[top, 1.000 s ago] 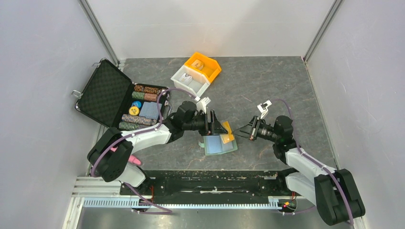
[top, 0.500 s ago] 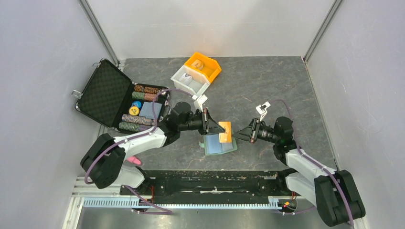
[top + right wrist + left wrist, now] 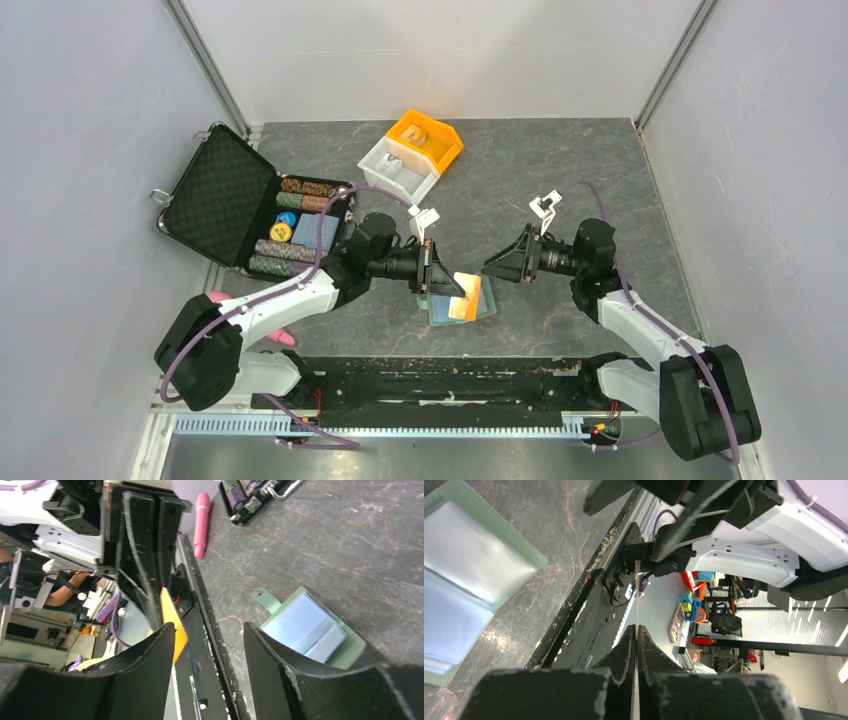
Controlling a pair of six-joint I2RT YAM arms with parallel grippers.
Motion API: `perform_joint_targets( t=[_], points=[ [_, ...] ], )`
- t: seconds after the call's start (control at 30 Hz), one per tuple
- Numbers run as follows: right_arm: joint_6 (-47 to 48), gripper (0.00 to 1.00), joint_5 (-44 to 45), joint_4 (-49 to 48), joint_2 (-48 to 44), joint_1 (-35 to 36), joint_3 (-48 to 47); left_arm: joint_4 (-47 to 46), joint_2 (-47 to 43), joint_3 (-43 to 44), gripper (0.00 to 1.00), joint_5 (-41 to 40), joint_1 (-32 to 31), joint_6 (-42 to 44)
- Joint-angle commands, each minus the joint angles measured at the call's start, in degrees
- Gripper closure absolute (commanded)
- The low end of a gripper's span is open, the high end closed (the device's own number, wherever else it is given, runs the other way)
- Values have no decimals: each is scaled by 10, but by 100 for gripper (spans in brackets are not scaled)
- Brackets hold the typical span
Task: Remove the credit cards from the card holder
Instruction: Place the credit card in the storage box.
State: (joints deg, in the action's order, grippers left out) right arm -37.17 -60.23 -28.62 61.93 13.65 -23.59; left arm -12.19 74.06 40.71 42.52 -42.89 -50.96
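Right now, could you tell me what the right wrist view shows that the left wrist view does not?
Only the right wrist view shows the card's orange face, the holder's tab, a pink pen-shaped thing and a corner of the black case. Only the left wrist view shows the right arm, and the card edge-on as a thin line pinched in the left gripper. Both show the holder lying open on the table, with the left gripper holding the card clear of it.

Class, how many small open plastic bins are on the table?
2: an orange bin toward the far side of the table, and a white bin touching its near-left side. None seems hidden.
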Motion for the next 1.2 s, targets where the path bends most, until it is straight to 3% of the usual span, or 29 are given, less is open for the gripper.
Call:
perform_joint_targets(
  t=[0.0, 0.33, 0.8, 1.0, 1.1, 1.13, 1.17],
  points=[
    [-61, 44, -40, -118, -6, 2, 0, 53, -9, 28, 97, 28, 0, 51],
    [-39, 36, -47, -92, -10, 30, 4, 74, -14, 32, 97, 51, 0, 66],
    [18, 39, -36, -23, 8, 85, -13, 62, -31, 31, 97, 74, 0, 75],
    [22, 69, -37, -17, 12, 97, -17, 60, -34, 28, 97, 72, 0, 75],
    [24, 92, -36, -17, 11, 98, -17, 59, -36, 26, 95, 68, 0, 75],
    [22, 99, -32, -17, 8, 98, -18, 61, -36, 26, 90, 65, 0, 74],
    [19, 100, -24, -17, 6, 98, -20, 69, -38, 28, 80, 57, 0, 76]
  ],
)
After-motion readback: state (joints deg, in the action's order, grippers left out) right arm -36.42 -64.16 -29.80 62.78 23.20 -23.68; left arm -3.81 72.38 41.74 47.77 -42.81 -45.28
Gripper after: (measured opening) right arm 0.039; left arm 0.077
